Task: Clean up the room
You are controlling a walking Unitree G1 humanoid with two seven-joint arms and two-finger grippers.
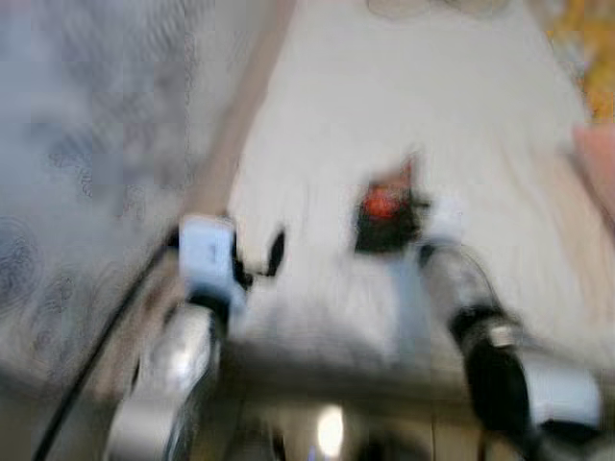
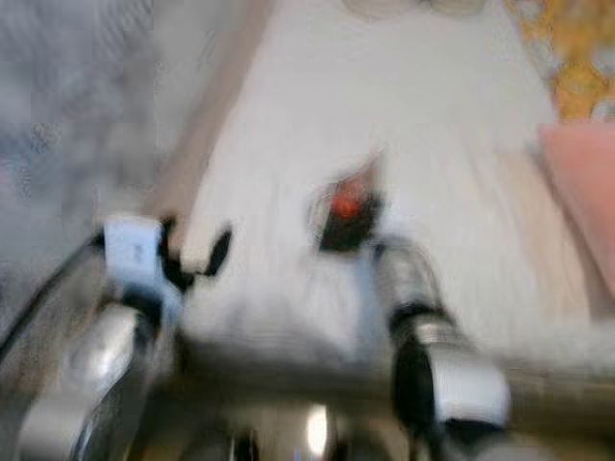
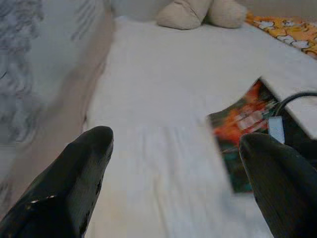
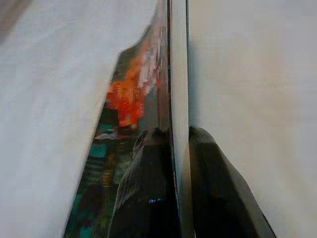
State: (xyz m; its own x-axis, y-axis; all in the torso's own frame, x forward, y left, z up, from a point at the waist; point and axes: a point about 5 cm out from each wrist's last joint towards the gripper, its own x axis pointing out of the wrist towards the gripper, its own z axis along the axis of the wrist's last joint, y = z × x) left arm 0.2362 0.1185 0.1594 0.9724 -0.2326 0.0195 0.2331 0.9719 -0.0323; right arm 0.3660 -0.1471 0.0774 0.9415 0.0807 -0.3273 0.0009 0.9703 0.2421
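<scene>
White bed sheet (image 3: 163, 99) lay open and flat across most of the mattress; wide free passage between left gripper (image 3: 173, 163), fingers spread apart, and the far end. A book (image 3: 242, 134), pinched on edge between the fingers of the right gripper (image 4: 178, 141), stood in the way on the right. Cream stuffed toy (image 3: 198, 12) blocked the far end. Grey patterned wall (image 3: 29, 74) and tan bed rail (image 3: 64, 129) closed off the left side. Head views blurred.
</scene>
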